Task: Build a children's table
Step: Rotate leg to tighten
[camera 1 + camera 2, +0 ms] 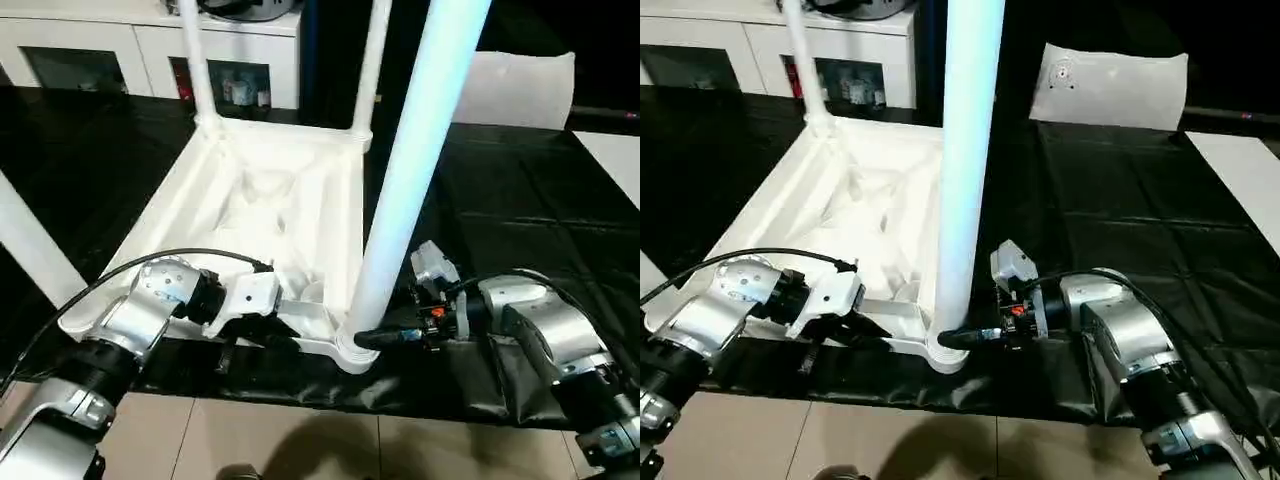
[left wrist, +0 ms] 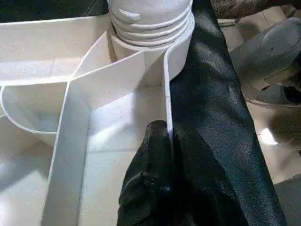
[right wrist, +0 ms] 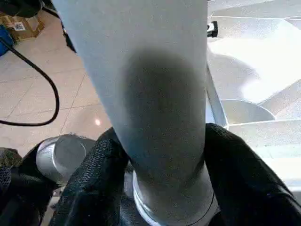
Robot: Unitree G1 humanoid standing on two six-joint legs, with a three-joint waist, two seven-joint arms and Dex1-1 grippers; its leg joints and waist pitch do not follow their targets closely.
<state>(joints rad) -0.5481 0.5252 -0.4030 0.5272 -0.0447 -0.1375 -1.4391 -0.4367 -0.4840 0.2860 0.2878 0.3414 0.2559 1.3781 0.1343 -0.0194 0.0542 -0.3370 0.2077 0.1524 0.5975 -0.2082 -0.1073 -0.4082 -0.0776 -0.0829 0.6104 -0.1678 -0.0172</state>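
Bench (image 1: 520,190): black-covered, carrying the work near its front edge, just ahead of me. A white cabinet (image 1: 150,45) stands behind it.

Children's table (image 1: 270,200): lies upside down on the bench, ribbed underside up. Two far legs stand in their corner sockets, and a third leg crosses the left edge of the head view.

Near-right leg (image 1: 410,170): stands upright in its corner socket (image 1: 352,350) at the bench's front edge. Ridges show at its base in the left wrist view; whether it is fully seated I cannot tell.

My right claw (image 3: 162,155): fingers sit on either side of the leg's base, just above the socket, and look to be touching it. I read this as clamped on the leg.

My left claw (image 2: 162,155): fingers together, pinching the thin side wall of the tabletop (image 2: 167,84) close to the same corner, steadying it.

Handling, in my judgement: hollow plastic, light and stiff, with a smooth surface that may slip under a turning grip. The tapered leg is best held low, near the socket, where it is widest and leverage on the joint is least. The tabletop wall is thin; it should be pinched firmly but not crushed.
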